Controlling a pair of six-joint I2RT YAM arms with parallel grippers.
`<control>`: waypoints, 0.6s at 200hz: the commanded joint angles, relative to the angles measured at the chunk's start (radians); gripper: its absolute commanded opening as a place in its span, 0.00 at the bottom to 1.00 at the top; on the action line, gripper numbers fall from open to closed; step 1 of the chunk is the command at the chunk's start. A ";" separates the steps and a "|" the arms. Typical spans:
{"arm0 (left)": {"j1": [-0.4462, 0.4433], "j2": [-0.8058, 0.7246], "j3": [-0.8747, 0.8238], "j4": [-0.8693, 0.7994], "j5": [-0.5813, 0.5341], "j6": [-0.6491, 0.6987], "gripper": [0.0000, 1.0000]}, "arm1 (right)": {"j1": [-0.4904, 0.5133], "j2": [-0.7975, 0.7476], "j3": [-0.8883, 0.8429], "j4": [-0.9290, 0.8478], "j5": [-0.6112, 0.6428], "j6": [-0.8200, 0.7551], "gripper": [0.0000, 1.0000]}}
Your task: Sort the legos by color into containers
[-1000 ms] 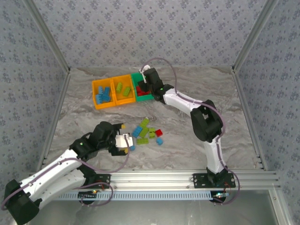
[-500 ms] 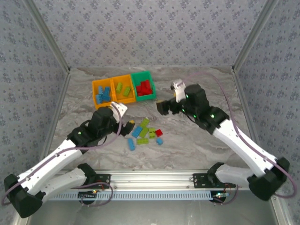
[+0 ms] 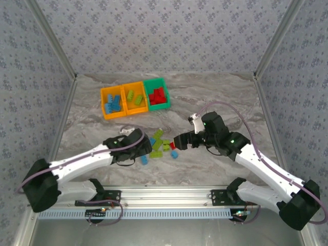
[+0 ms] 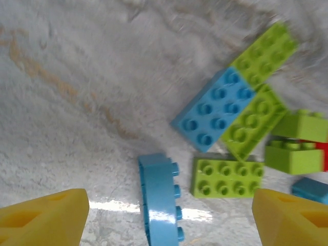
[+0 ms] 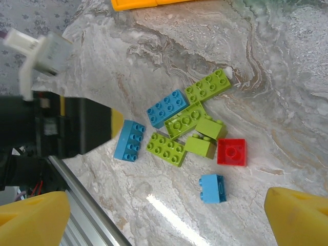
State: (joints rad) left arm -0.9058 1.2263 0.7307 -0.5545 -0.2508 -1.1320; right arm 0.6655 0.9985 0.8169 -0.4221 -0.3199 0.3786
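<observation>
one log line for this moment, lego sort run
left fingers: open over blue brick | right fingers: open above loose pile | bins: each partly filled | table: blue, green, red left to sort

Blue, green and red legos (image 3: 157,145) are scattered mid-desk; three joined containers (image 3: 125,115), sorted bricks inside, are set toward the far edge.
</observation>
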 commanded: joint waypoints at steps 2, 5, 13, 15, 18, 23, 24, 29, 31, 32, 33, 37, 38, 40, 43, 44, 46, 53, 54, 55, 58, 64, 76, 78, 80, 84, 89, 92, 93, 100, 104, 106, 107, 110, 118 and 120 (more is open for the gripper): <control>-0.013 0.087 0.047 -0.054 0.008 -0.127 0.81 | 0.001 0.001 -0.007 0.016 -0.009 0.028 1.00; -0.015 0.095 0.046 -0.051 0.009 -0.129 0.80 | 0.000 0.002 -0.008 0.015 -0.007 0.028 1.00; -0.016 0.117 0.041 -0.044 0.011 -0.133 0.77 | 0.000 0.002 -0.004 0.008 0.001 0.029 1.00; -0.015 0.120 0.038 -0.040 0.012 -0.133 0.77 | 0.000 0.002 -0.003 0.004 0.003 0.029 1.00; -0.015 0.127 0.034 -0.033 0.015 -0.132 0.76 | -0.001 0.002 -0.003 0.002 0.005 0.029 1.00; -0.015 0.135 0.028 -0.022 0.019 -0.133 0.75 | -0.002 0.002 -0.002 -0.001 0.008 0.029 1.00; -0.015 0.137 0.027 -0.020 0.021 -0.132 0.74 | -0.002 0.002 -0.002 -0.002 0.009 0.028 1.00; -0.015 0.144 0.019 -0.005 0.024 -0.128 0.72 | -0.003 0.000 -0.003 -0.004 0.011 0.029 1.00; -0.015 0.147 0.017 0.000 0.026 -0.126 0.72 | -0.003 0.001 -0.005 -0.005 0.013 0.028 1.00; -0.015 0.148 0.015 0.005 0.026 -0.124 0.71 | -0.003 0.001 -0.005 -0.005 0.013 0.027 1.00; -0.015 0.149 0.013 0.008 0.027 -0.122 0.71 | -0.004 0.000 -0.004 -0.006 0.014 0.027 1.00; -0.015 0.155 0.008 0.021 0.031 -0.116 0.70 | -0.003 0.002 -0.008 -0.005 0.014 0.026 1.00; -0.016 0.156 0.007 0.023 0.031 -0.114 0.69 | -0.003 0.002 -0.008 -0.005 0.015 0.025 1.00; -0.016 0.158 0.005 0.028 0.033 -0.112 0.69 | -0.003 0.002 -0.010 -0.004 0.016 0.025 1.00; -0.016 0.162 0.003 0.035 0.035 -0.108 0.68 | -0.004 0.003 -0.014 -0.004 0.020 0.026 1.00; -0.015 0.165 0.002 0.037 0.036 -0.108 0.67 | -0.003 0.003 -0.014 -0.004 0.021 0.025 1.00; -0.015 0.166 0.000 0.039 0.037 -0.104 0.66 | -0.003 0.003 -0.015 -0.004 0.022 0.026 1.00; -0.015 0.177 -0.002 0.044 0.039 -0.101 0.63 | -0.004 0.005 -0.018 -0.007 0.029 0.028 1.00; -0.015 0.177 -0.002 0.044 0.040 -0.100 0.63 | -0.004 0.005 -0.019 -0.008 0.029 0.029 1.00; -0.016 0.179 -0.002 0.045 0.040 -0.100 0.63 | -0.004 0.006 -0.019 -0.009 0.029 0.029 1.00; -0.015 0.182 -0.003 0.046 0.041 -0.098 0.62 | -0.004 0.006 -0.019 -0.011 0.029 0.030 1.00; -0.016 0.189 -0.006 0.051 0.044 -0.094 0.60 | -0.004 0.008 -0.021 -0.012 0.026 0.032 1.00; -0.015 0.201 -0.012 0.054 0.044 -0.092 0.58 | -0.004 0.003 -0.027 -0.007 0.017 0.045 1.00; -0.015 0.204 -0.013 0.055 0.045 -0.091 0.57 | -0.004 0.003 -0.027 -0.006 0.015 0.046 1.00; -0.015 0.206 -0.014 0.057 0.045 -0.091 0.56 | -0.004 0.002 -0.029 -0.005 0.013 0.046 1.00; -0.015 0.210 -0.015 0.058 0.045 -0.089 0.55 | -0.003 0.001 -0.031 -0.002 0.010 0.051 1.00; -0.015 0.217 -0.016 0.060 0.049 -0.086 0.52 | -0.003 -0.002 -0.033 0.000 0.011 0.055 1.00; -0.015 0.219 -0.016 0.063 0.052 -0.084 0.52 | -0.001 -0.004 -0.034 0.002 0.011 0.055 1.00; -0.015 0.221 -0.016 0.062 0.052 -0.084 0.51 | -0.001 -0.003 -0.035 0.002 0.011 0.055 1.00; -0.016 0.228 -0.015 0.064 0.056 -0.078 0.49 | 0.000 -0.006 -0.038 0.006 0.014 0.058 1.00; -0.015 0.231 -0.015 0.065 0.058 -0.076 0.48 | -0.002 -0.007 -0.039 0.006 0.016 0.058 1.00; -0.015 0.234 -0.014 0.066 0.059 -0.075 0.47 | -0.003 -0.006 -0.040 0.006 0.017 0.058 1.00; -0.015 0.234 -0.013 0.066 0.060 -0.075 0.47 | -0.001 -0.006 -0.040 0.006 0.018 0.058 1.00; -0.015 0.236 -0.013 0.065 0.062 -0.074 0.45 | -0.002 -0.006 -0.040 0.007 0.020 0.058 1.00; -0.015 0.237 -0.011 0.059 0.061 -0.074 0.40 | -0.001 -0.006 -0.039 0.005 0.023 0.059 1.00; -0.016 0.235 -0.010 0.058 0.062 -0.073 0.39 | -0.001 -0.005 -0.040 0.005 0.023 0.059 1.00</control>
State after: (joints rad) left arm -0.9127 1.4494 0.7227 -0.4942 -0.2016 -1.2182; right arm 0.6655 1.0016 0.7876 -0.4187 -0.3099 0.4156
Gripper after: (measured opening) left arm 0.447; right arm 0.998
